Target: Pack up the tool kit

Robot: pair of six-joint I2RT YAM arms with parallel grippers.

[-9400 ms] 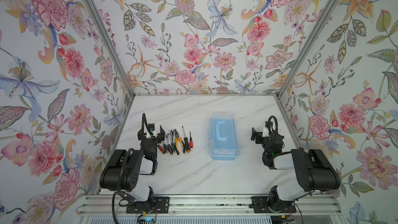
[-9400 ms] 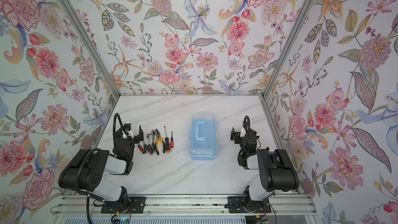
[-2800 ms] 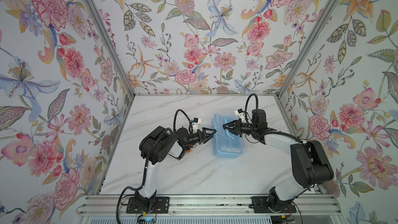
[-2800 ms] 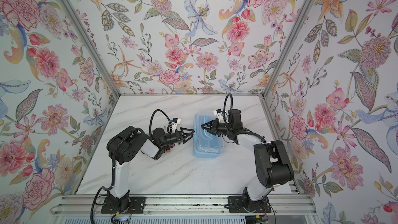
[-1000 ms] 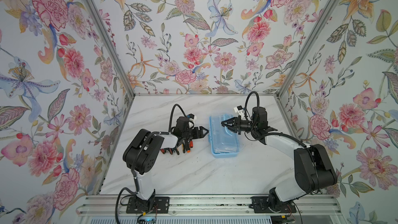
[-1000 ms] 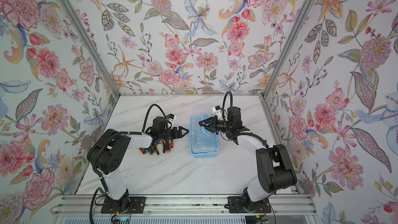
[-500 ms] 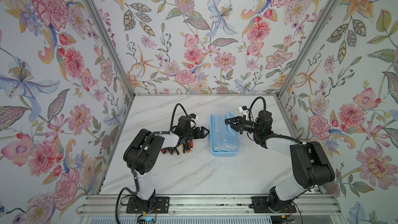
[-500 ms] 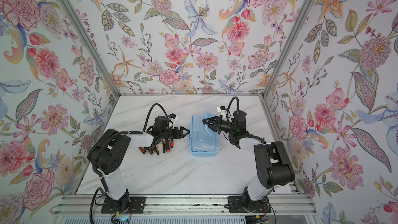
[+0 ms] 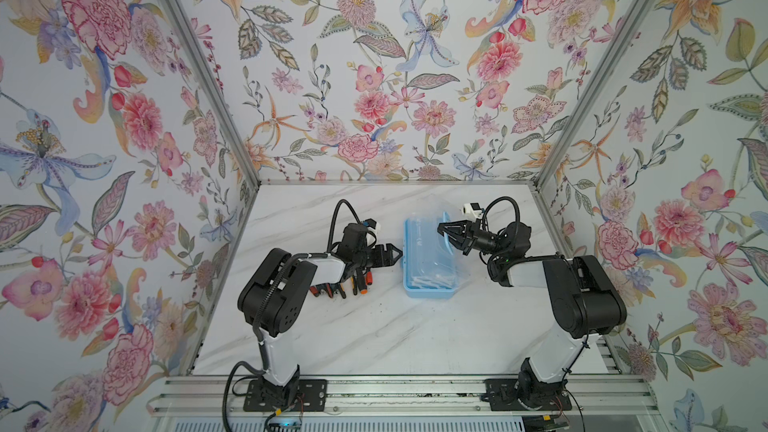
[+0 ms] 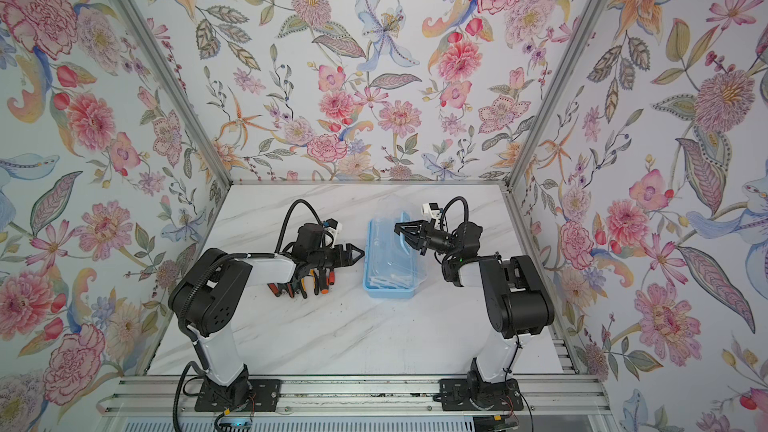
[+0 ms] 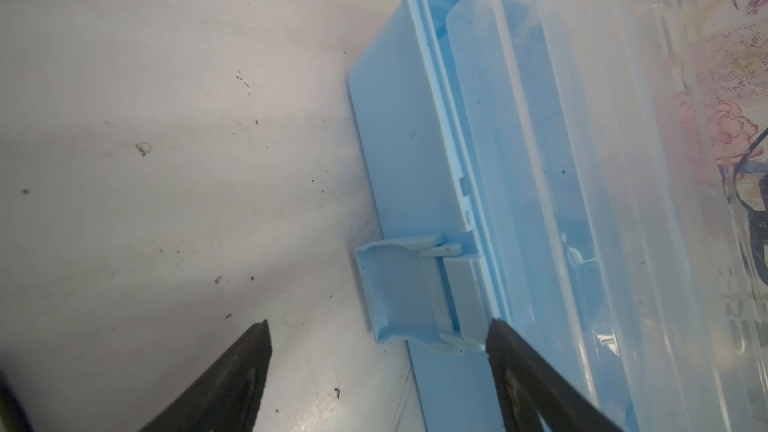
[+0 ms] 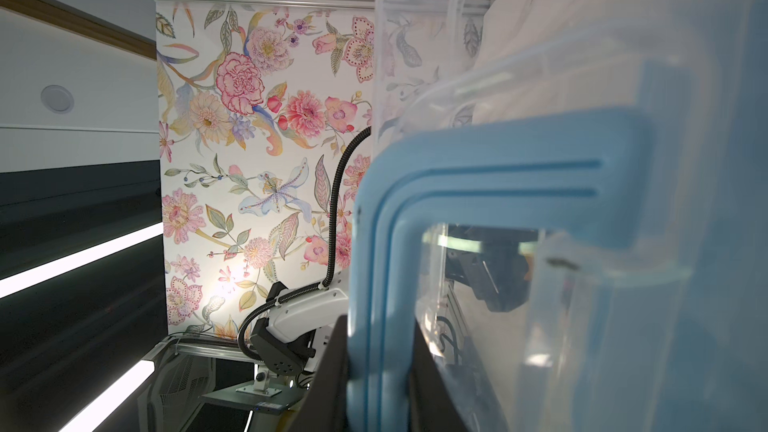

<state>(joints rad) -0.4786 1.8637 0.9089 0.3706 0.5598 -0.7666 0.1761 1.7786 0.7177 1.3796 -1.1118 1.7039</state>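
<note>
The clear lid (image 9: 434,249) looks light, thin and bendy, so the right tool (image 9: 445,233) is pinched shut on its stiff blue handle (image 12: 478,151), while the left tool (image 9: 395,253) hangs wide open, empty.

Bare table (image 9: 386,284) between tools (image 9: 357,284) and box (image 9: 428,293); raised lid (image 9: 434,211) along its right.

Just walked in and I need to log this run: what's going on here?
The right gripper is shut on the blue handle of the clear lid, holding it tipped up off the blue tool box. The left gripper hangs open beside the box's released latch, holding nothing. The tools lie on the table left of the box, not yet packed.
</note>
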